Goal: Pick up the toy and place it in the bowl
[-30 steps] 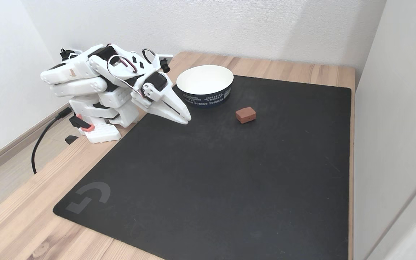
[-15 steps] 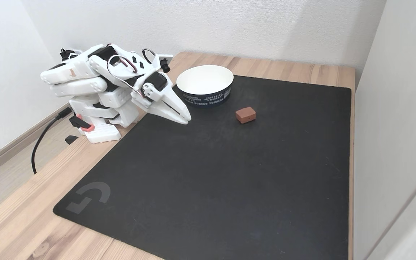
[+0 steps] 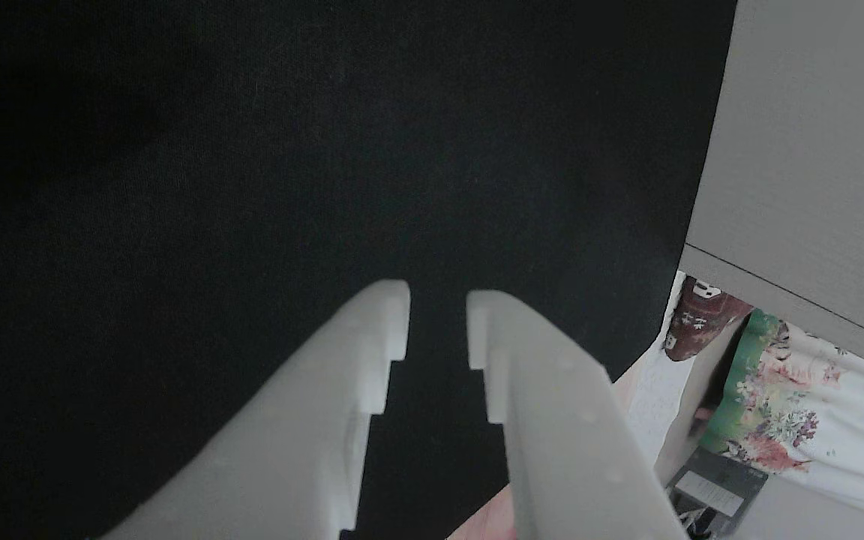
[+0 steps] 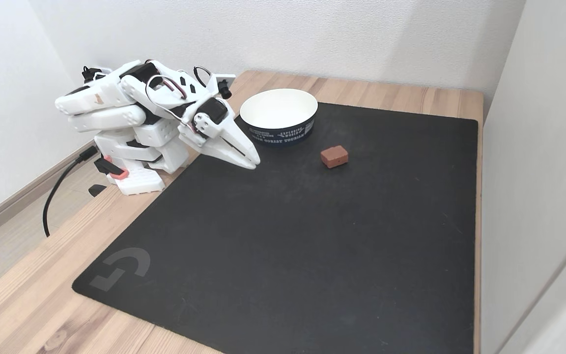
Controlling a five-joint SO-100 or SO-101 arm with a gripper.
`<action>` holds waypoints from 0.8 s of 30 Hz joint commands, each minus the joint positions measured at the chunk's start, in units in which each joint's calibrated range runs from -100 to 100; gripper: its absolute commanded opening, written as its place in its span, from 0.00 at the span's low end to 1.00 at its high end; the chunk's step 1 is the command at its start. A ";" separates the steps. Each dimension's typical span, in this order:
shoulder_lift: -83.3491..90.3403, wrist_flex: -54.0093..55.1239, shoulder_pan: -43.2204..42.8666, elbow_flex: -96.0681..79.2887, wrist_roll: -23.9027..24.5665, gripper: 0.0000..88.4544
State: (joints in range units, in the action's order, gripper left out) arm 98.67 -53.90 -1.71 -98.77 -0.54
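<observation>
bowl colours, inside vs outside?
The bowl is white inside, dark navy outside with white lettering; clearest in the fixed view.

We see open mat (image 4: pixel 283 246) ahead of the gripper (image 4: pixel 252 162) — bare to the toy (image 4: pixel 334 156), well apart to its right in the fixed view. The bowl (image 4: pixel 279 117) stands just behind and right of the tips, the one obstacle. The fingers (image 3: pixel 372 337) are shut — nothing sits between.
</observation>
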 commanded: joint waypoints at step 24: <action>-37.52 -2.06 -7.20 35.09 0.23 0.03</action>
State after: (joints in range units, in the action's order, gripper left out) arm 72.27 -56.35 -6.03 -75.63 -0.54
